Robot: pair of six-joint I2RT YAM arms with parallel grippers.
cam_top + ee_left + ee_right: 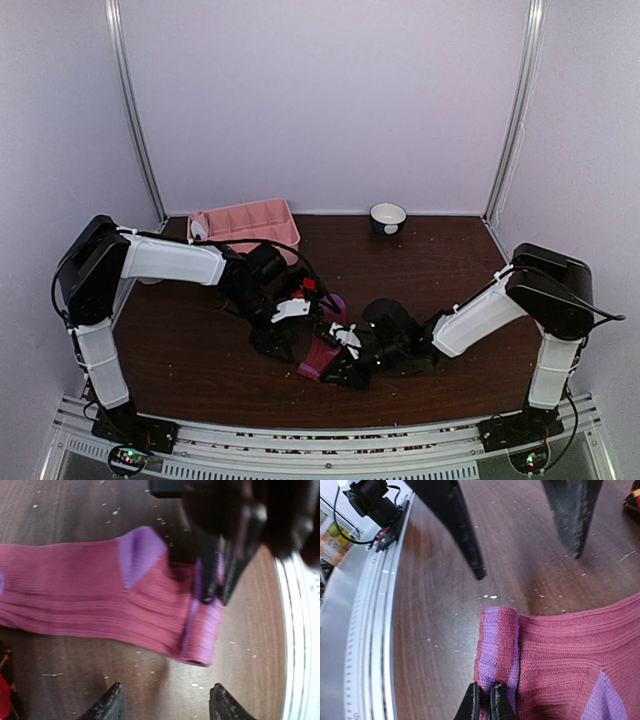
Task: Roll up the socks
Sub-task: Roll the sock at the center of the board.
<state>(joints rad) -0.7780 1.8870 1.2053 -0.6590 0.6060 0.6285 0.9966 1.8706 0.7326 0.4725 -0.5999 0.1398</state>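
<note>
Right wrist view: we're at the start of the roll; right gripper [484,703] is clenched on the purple cuff of the pink sock [570,655], with one turn folded over; left gripper [167,705] hangs released just beside that cuff, grasping nothing; sock lies flat on the table [75,510], between both arms; next move, as we judge it: roll the cuff toward the toe while the left gripper pins the body against dragging; fabric is ribbed magenta with a purple heel patch, soft, likely to spring open.
</note>
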